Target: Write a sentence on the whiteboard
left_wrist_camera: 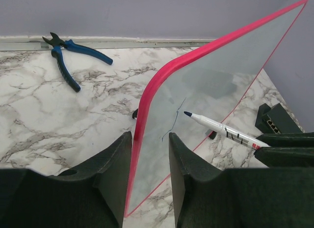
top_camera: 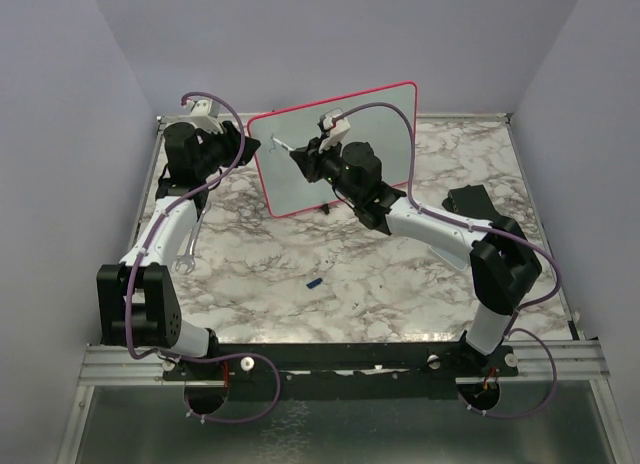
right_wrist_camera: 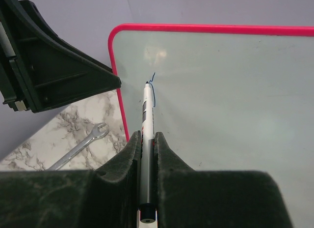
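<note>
The whiteboard [top_camera: 390, 134] [left_wrist_camera: 221, 75] [right_wrist_camera: 235, 90], white with a pink-red frame, stands tilted at the back of the table. Of the sentence only one short blue stroke [right_wrist_camera: 152, 90] [left_wrist_camera: 172, 122] shows, near the board's left edge. My right gripper [right_wrist_camera: 145, 134] [top_camera: 305, 156] is shut on a white marker [right_wrist_camera: 147, 115] [left_wrist_camera: 221, 129], whose tip sits at the top of that stroke. My left gripper [left_wrist_camera: 150, 134] [top_camera: 238, 144] straddles the board's left edge. Its left finger lies by the red frame, and a strip of board face shows before the right finger.
Blue-handled pliers [left_wrist_camera: 68, 56] lie by the back wall, left of the board. A steel wrench [right_wrist_camera: 81, 147] [top_camera: 188, 254] lies on the marble beside the left arm. A small blue cap [top_camera: 314, 282] sits mid-table. A black block [top_camera: 468, 199] rests right of the board.
</note>
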